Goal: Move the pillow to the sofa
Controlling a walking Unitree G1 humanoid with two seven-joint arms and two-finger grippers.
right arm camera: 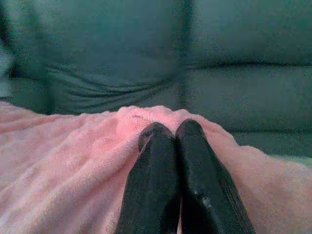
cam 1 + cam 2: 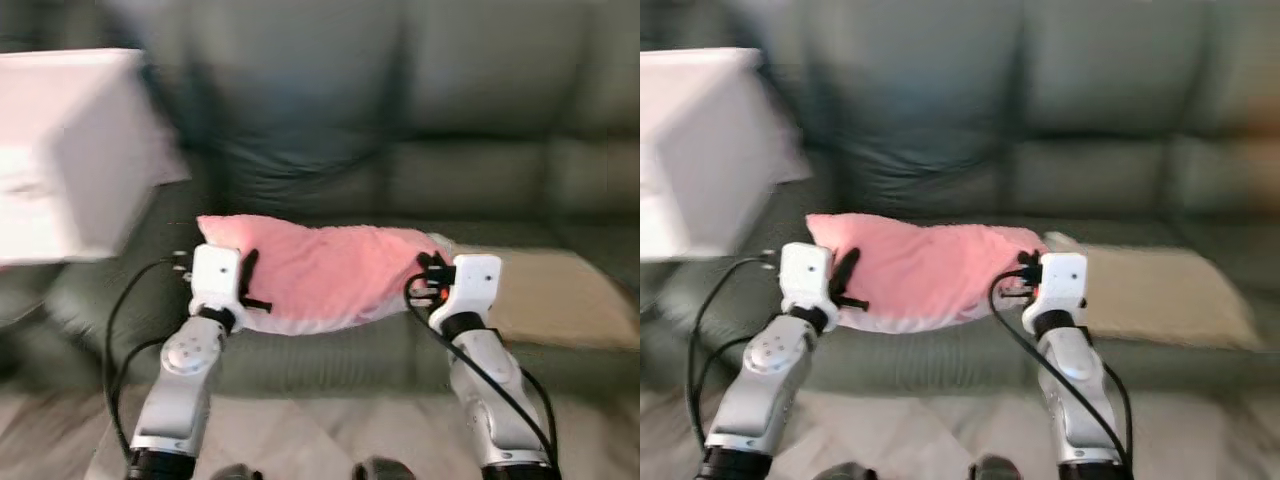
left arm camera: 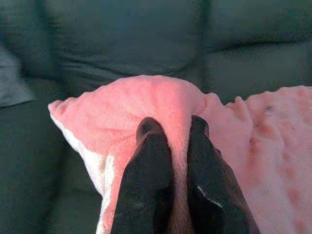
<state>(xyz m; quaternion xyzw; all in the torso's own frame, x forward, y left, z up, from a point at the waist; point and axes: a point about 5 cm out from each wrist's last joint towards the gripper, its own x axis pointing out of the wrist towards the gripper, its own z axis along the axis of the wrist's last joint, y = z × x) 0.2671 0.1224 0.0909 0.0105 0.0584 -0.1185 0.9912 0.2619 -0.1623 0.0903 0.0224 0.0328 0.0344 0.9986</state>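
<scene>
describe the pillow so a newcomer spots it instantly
Start at the dark green leather sofa. Just before its seat, a fluffy pink pillow with a white underside hangs between the left gripper and right gripper, each pinching an end. Beside it lies a flat beige cushion.

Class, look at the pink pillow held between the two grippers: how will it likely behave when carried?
The pink pillow probably flops: it sags between the left gripper and right gripper. Its fabric bunches between the fingers, suggesting soft, grippy fleece. It seems light, since pinches at both ends carry it.
</scene>
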